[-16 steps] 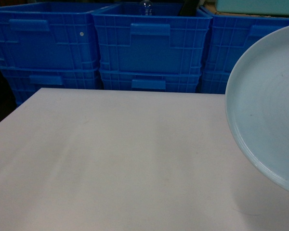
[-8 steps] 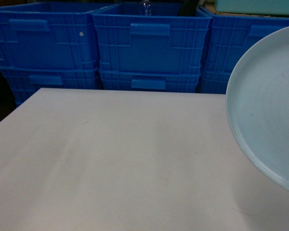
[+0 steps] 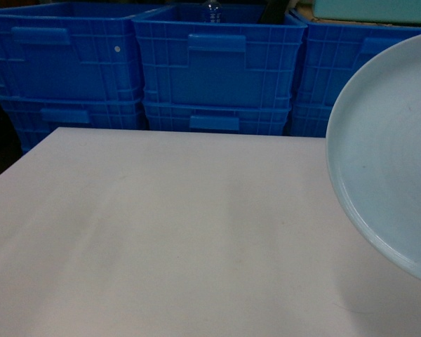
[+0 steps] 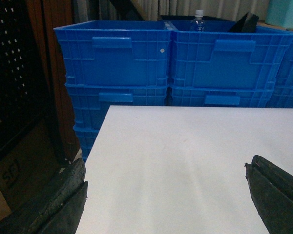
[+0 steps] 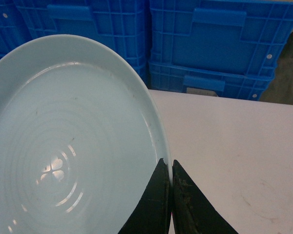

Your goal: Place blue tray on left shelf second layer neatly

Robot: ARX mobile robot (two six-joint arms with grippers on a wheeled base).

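The pale blue tray (image 3: 393, 154) hangs tilted above the right side of the white table (image 3: 161, 232), cut off by the frame's right edge. In the right wrist view the blue tray (image 5: 63, 136) fills the left half, and my right gripper (image 5: 171, 163) is shut on its rim, one finger on each side. My left gripper (image 4: 166, 178) is open over the table's left part, with nothing between its fingers (image 4: 63, 200). No shelf shows in any view. Neither gripper shows in the head view.
Stacked deep-blue ribbed crates (image 3: 217, 63) line the table's far edge. A clear bottle (image 4: 198, 19) stands in one crate. A dark perforated panel and brown post (image 4: 19, 83) stand left of the table. A teal block (image 3: 372, 8) lies at the top right.
The tray has shifted very slightly to the left in the head view; nothing else has moved.
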